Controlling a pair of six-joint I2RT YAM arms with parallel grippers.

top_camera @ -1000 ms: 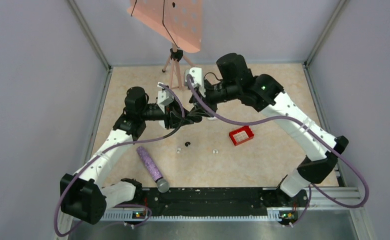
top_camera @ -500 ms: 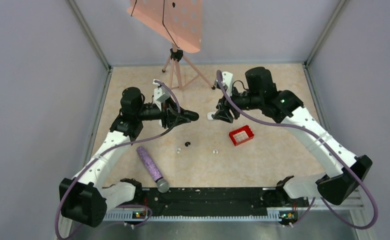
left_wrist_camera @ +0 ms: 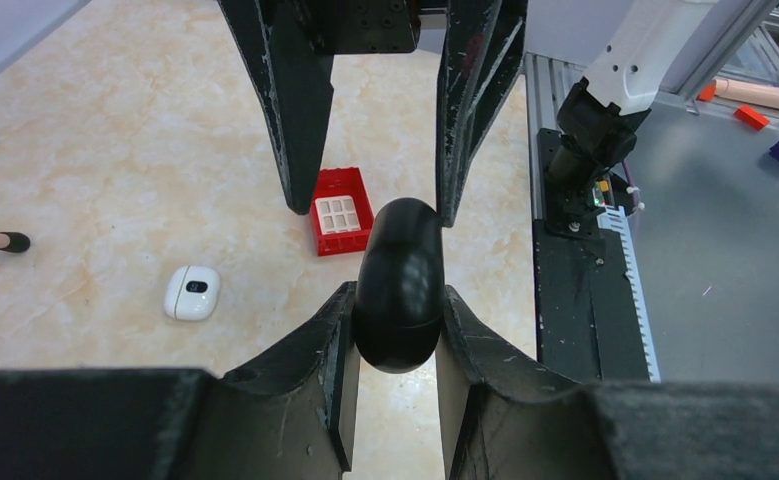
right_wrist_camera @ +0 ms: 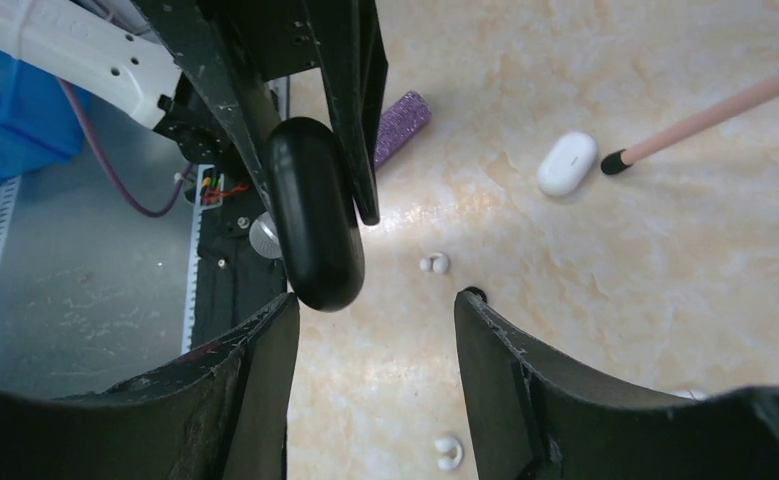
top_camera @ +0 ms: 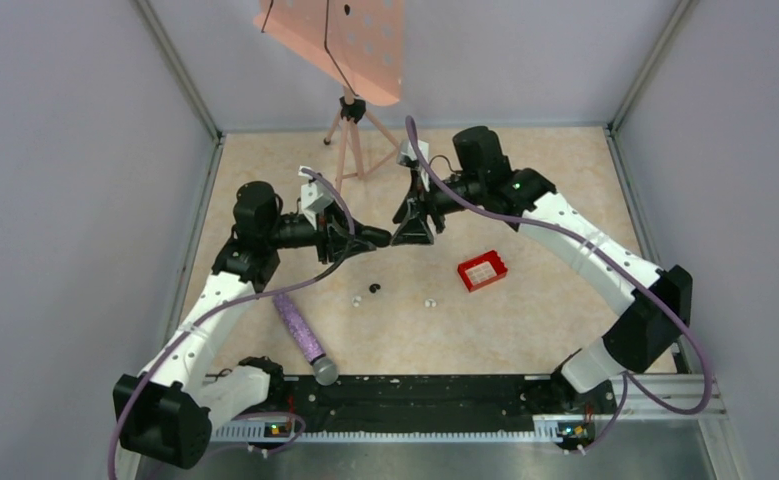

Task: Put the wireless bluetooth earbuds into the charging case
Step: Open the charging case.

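Left gripper (left_wrist_camera: 393,300) is clamping a black oval piece (right_wrist_camera: 315,225) mid-air. Right gripper (right_wrist_camera: 375,298) is hanging beside it, fingers apart. Earbuds (right_wrist_camera: 434,263) are lying loose on the table, near side of the charging case (left_wrist_camera: 192,293). Judging none inserted yet.

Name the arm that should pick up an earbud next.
Right, probably. The right gripper is open, with earbuds on the table ahead of it; the left gripper is shut on a black oval object.

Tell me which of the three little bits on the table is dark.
The middle bit: black, while the left earbud and the right earbud are white.
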